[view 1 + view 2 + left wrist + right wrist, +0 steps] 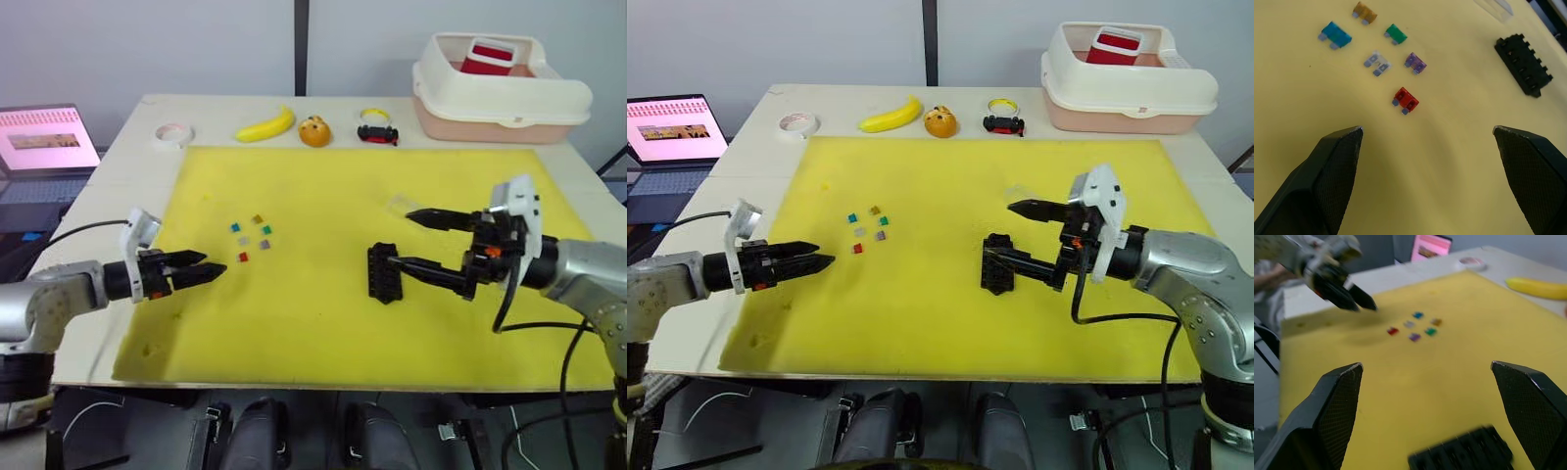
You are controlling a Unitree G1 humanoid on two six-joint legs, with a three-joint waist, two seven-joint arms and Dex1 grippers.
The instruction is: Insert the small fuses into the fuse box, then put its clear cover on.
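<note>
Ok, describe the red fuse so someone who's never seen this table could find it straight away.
On the yellow mat, find the cluster of small fuses on the robot's left half. The red fuse sits at the cluster's near edge, closest to the left end effector, and is the only red one.

A: How many small square plastic fuses lie on the yellow mat?
B: Six: blue (1335, 35), amber-yellow (1364, 11), green (1395, 34), pale grey (1376, 62), purple (1415, 62), red (1406, 100).
A: And the black ribbed rectangular fuse box (1523, 64)?
B: One. One transparent plastic cover (1494, 6) too.
A: Fruit?
B: One yellow banana (266, 125), one orange (313, 131).
</note>
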